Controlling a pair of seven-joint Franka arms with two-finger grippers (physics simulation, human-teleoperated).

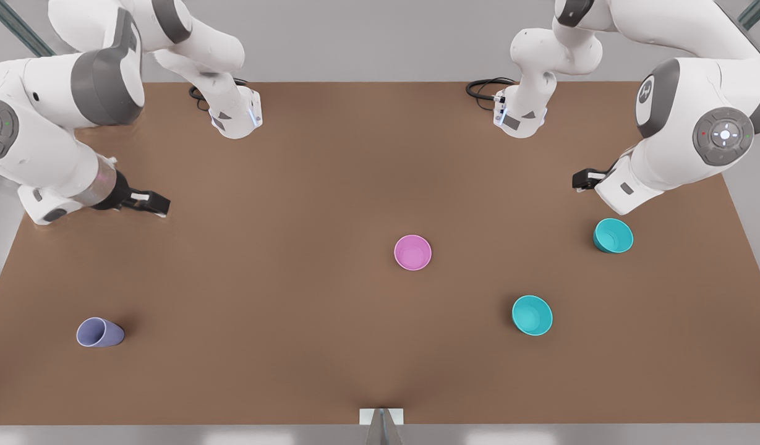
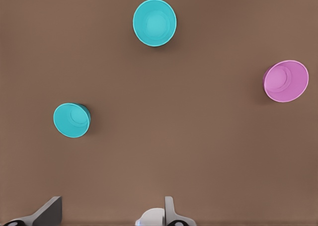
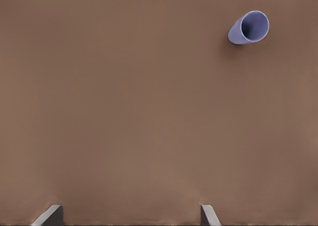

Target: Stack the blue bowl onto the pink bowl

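The pink bowl [image 1: 412, 252] [image 2: 285, 81] stands upright near the table's middle. Two look-alike blue bowls stand on the front view's right: one [image 1: 613, 235] [image 2: 72, 120] just in front of my left gripper [image 1: 587, 179] [image 2: 109, 212], the other [image 1: 532, 315] [image 2: 154, 22] nearer the table's front edge. The left gripper hovers open above the table, holding nothing. My right gripper [image 1: 151, 201] [image 3: 129, 214] waits on the front view's left, open too, over bare table.
A lavender-grey tapered cup [image 1: 99, 332] [image 3: 249, 27] stands at the front view's lower left. The brown table [image 1: 281, 309] carries both arm bases [image 1: 236, 114] [image 1: 520, 114] along its far edge. A small bracket [image 1: 381, 417] sits at the front edge.
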